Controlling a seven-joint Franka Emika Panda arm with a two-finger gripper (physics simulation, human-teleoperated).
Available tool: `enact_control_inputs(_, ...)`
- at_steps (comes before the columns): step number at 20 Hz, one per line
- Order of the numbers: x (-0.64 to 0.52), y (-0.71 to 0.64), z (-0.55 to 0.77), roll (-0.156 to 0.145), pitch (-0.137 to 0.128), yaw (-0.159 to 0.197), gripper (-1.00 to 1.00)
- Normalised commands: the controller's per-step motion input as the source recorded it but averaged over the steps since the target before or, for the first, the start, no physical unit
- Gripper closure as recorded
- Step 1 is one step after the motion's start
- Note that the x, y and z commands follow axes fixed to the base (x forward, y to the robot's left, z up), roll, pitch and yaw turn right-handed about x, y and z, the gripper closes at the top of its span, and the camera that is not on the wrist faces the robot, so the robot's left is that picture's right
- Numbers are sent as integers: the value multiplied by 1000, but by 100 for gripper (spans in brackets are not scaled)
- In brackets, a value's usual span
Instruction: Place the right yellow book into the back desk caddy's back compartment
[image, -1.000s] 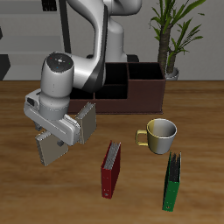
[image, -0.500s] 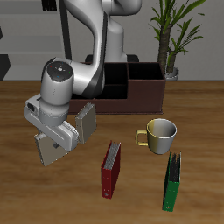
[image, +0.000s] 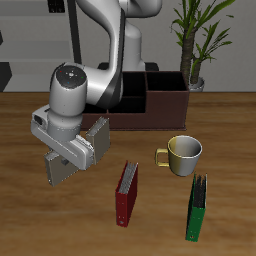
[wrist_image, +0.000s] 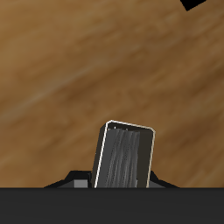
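Note:
My gripper is shut on the right yellow book, a small thin grey-tan book, and holds it tilted above the wooden table, apart from the surface. In the wrist view the book stands between the jaws of the gripper, its ribbed page edges facing the camera, with bare table beneath. The back desk caddy, a long dark reddish-brown box with black-lined bays, stands farther back by the robot's base. The arm hides part of it, so I cannot make out its back compartment.
A red book stands on the table nearer the front edge. A pale yellow and white mug sits beside it, and a green book stands in front of the mug. A potted plant stands behind the caddy.
The gripper has risen slightly with the book in it and shifted a little toward the back. Nothing else has moved.

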Motion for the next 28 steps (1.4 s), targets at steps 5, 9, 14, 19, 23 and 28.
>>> enact_control_inputs(5,57,216,258,30,-24,26,100)
enact_control_inputs(9,63,304,550,42,-47,81,100)
enact_control_inputs(14,-14,318,650,32,-63,99,100)
enact_control_inputs(19,-100,282,546,19,-47,73,100)
enact_control_inputs(23,-287,469,811,40,-91,120,100)
enact_control_inputs(28,-324,362,614,26,-52,69,100)
